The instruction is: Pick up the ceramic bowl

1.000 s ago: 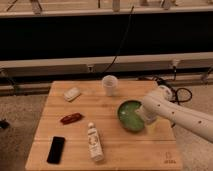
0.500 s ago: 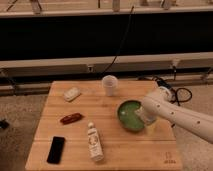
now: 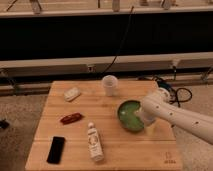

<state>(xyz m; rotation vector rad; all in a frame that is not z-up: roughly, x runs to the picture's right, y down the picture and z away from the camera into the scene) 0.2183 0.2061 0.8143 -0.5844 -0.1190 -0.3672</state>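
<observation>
We see the ceramic bowl [image 3: 128, 114] sitting on the wooden table [image 3: 145, 150], right of centre in the frame. The gripper [image 3: 141, 115] is at the bowl's right rim with its jaws spread wide, and the white arm runs off to the lower right. We cannot tell whether it touches the bowl. A white cup [image 3: 109, 85] stands above the bowl, apart from it. Further left lie a white bottle [image 3: 94, 142], a red packet [image 3: 71, 118] and a black phone [image 3: 56, 149] in the lower left.
</observation>
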